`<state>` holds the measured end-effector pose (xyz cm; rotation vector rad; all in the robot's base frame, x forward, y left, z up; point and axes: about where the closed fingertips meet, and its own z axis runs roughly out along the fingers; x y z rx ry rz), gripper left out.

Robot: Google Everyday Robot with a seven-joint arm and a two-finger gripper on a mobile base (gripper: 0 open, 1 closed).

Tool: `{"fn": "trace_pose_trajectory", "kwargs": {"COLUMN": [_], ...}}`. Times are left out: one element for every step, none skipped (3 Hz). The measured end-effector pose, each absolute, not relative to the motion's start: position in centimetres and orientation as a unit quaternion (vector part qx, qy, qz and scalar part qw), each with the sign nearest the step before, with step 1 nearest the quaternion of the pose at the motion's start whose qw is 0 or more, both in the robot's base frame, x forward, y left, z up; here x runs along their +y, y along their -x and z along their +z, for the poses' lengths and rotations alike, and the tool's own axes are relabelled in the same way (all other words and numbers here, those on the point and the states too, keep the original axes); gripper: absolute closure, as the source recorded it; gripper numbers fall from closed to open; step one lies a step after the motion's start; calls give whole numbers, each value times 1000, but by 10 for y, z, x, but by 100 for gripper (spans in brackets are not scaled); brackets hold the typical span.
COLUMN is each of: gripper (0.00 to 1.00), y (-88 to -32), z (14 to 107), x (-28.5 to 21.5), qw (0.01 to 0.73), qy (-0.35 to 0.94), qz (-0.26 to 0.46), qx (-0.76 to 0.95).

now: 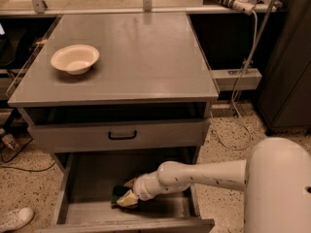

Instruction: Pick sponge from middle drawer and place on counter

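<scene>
The sponge (pixel 127 199), pale yellow foam with a dark green face, lies on the floor of the open middle drawer (pixel 90 178) at the bottom of the cabinet. My gripper (pixel 123 192) is down inside that drawer, right at the sponge, with the white arm reaching in from the right. The gripper covers part of the sponge. The counter (pixel 146 52) is the flat grey top of the cabinet, above the drawers.
A cream bowl (pixel 75 58) stands on the counter's left side. The shallower drawer with a black handle (pixel 122 135) is partly pulled out above the arm. My white body (pixel 277 188) fills the lower right. A white shoe (pixel 14 218) lies on the floor at left.
</scene>
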<state>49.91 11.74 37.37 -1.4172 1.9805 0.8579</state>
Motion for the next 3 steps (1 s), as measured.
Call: {"fn": "trace_pose_trajectory", "kwargs": {"gripper": [100, 100, 100], "y": [-495, -491, -488], "z": [398, 434, 477], "x": [106, 84, 60], "qw": [266, 258, 247], "qy": [504, 478, 458], "qz": [313, 287, 265], "qx": [760, 789, 812]}}
